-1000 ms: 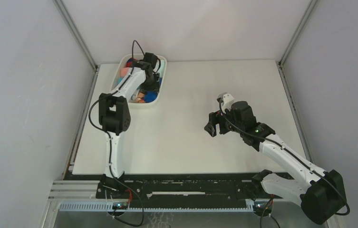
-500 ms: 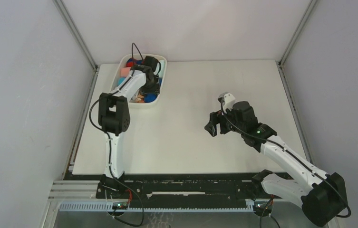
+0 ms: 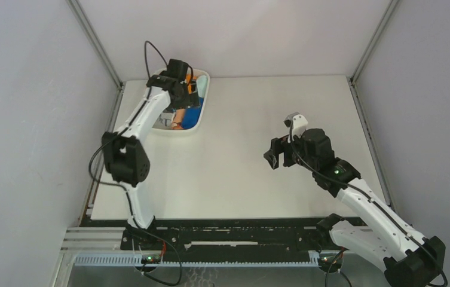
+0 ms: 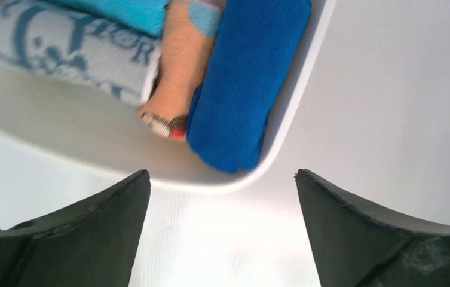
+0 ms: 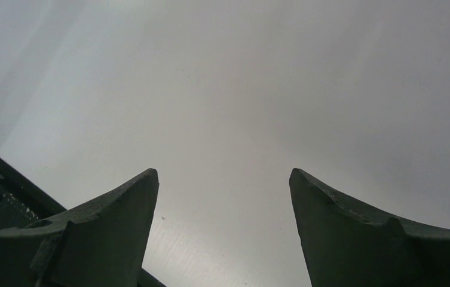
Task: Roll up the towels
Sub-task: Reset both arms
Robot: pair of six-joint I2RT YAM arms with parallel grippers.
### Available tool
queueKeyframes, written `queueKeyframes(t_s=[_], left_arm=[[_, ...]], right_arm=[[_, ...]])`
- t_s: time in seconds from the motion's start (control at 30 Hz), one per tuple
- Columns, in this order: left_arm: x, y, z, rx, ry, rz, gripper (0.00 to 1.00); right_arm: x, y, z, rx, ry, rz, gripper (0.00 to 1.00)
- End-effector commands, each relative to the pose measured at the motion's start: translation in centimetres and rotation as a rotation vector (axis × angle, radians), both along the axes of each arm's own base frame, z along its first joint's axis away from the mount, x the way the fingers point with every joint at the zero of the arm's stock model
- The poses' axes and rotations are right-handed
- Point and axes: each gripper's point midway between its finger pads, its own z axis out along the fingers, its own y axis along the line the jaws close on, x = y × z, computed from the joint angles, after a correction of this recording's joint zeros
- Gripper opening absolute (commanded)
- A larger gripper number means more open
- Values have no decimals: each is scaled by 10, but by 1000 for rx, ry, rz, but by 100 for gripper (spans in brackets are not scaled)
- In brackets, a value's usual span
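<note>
Left hand (image 4: 222, 174) has lifted clear of the bin (image 4: 61, 140), spread apart and empty; right hand (image 5: 223, 172) likewise apart. Retract vertically to avoid snagging the rolled blue towel (image 4: 243, 89).

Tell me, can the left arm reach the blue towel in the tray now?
Probably yes. The left end effector hangs open over the tray, and the blue towel lies uncovered at its edge, nothing between them.

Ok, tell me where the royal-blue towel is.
In the left wrist view, the royal-blue towel lies in the white tray, along its right wall, beside the peach-orange towel.
</note>
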Motion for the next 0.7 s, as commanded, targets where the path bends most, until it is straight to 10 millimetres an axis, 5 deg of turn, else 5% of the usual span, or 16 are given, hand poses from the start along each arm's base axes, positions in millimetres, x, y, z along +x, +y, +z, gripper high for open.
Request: queueKeyframes(t_s=[0.0,0.33,0.5,0.67], left_arm=[[-41,23,84,-29,-193,86,100],[-176,101,138,-33,-518,248,100],[-233,127,137,-52,-698,294,100],[-269,146,124,-54,-816,343,100]], right_arm=[[8,-24,47,1,-117,-124,81],[-12,-89,89,-41,-270,-360,91],[-26,-115,103,-53,-340,-441,99],[-34,-136,108,-57,-377,-531,100]])
